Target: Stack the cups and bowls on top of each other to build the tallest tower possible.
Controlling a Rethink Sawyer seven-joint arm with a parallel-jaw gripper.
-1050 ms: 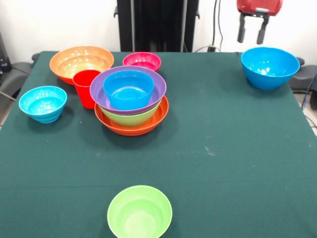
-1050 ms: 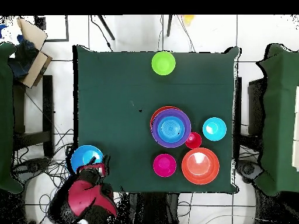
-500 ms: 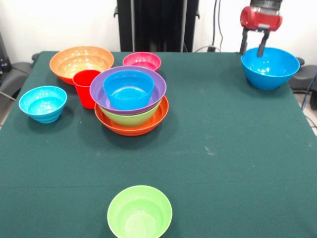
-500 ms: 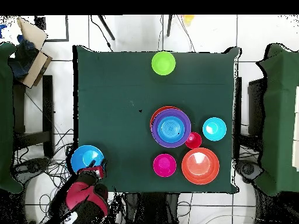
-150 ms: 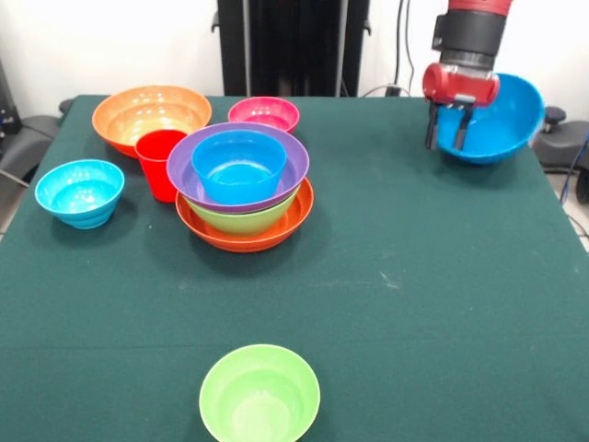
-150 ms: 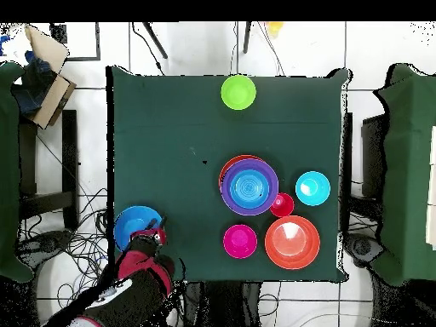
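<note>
My gripper (image 5: 446,136) (image 6: 156,235) is at the table's far right corner, its two fingers astride the left rim of a wide blue bowl (image 5: 502,115) (image 6: 133,226), one inside and one outside. That bowl is tipped, its mouth turned toward the arm. The tower (image 5: 245,184) (image 6: 249,186) stands left of centre: an orange bowl at the base, then green, purple and a blue bowl on top. Beside it on the left is the red cup (image 5: 160,162) (image 6: 282,204).
A wide orange bowl (image 5: 152,113) (image 6: 292,242) and a small magenta bowl (image 5: 264,113) (image 6: 240,241) sit behind the tower. At the left edge is a light blue bowl (image 5: 80,191) (image 6: 312,188). A green bowl (image 5: 260,394) (image 6: 238,91) lies at the near edge.
The gripper has come down from above the blue bowl onto its left rim and closed there. The bowl has tipped up from level and shifted slightly. Everything else stayed put.
</note>
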